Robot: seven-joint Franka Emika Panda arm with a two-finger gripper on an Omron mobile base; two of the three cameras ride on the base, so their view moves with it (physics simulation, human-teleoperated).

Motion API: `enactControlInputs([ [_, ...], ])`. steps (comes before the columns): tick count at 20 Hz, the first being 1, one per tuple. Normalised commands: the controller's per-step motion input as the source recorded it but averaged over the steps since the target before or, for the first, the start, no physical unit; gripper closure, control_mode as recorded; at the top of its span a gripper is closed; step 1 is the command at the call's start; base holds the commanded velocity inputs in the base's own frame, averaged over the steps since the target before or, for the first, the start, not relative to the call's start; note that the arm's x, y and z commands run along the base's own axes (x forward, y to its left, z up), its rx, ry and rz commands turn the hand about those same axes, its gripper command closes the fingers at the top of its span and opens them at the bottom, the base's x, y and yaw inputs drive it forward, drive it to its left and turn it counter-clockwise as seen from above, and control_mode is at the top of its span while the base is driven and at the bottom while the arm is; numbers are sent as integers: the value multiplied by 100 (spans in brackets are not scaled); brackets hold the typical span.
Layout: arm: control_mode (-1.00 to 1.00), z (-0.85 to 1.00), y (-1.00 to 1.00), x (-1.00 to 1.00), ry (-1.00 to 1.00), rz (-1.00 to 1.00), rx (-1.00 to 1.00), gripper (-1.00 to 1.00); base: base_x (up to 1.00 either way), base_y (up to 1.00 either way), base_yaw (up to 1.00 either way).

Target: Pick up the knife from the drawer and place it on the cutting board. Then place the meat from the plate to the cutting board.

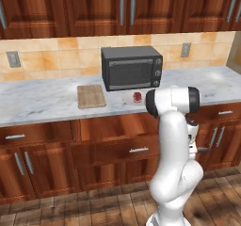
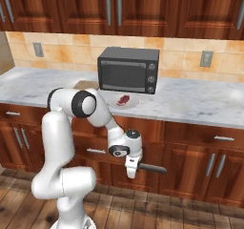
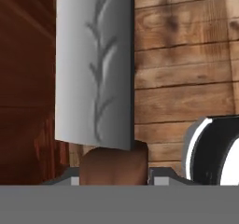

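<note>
Your gripper [image 2: 134,168] is squeezing the knife [image 3: 93,69] by its handle, low in front of the drawer [image 1: 127,149], blade sticking out sideways, prob. so you're lifting it w/o bumping to the board [image 1: 91,96].

A: Count on the counter [image 1: 42,102]?
B: One cutting board [image 1: 91,96] near its front edge; one plate [image 2: 125,102] carrying one piece of meat [image 2: 123,99]; one toaster oven [image 1: 131,67] at the back edge.
A: Off the counter?
B: One knife [image 3: 93,69]; one open drawer [image 1: 127,149]; two wall outlets [image 1: 13,59]; one gripper [image 2: 131,168].
</note>
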Motion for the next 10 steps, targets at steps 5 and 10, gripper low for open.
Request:
enactControlInputs([
  [5, -100, 0, -1, 91, -13, 6, 1, 100, 0, 0, 0],
  [10, -100, 0, -2, 100, -11, 7, 0, 100, 0, 0, 0],
])
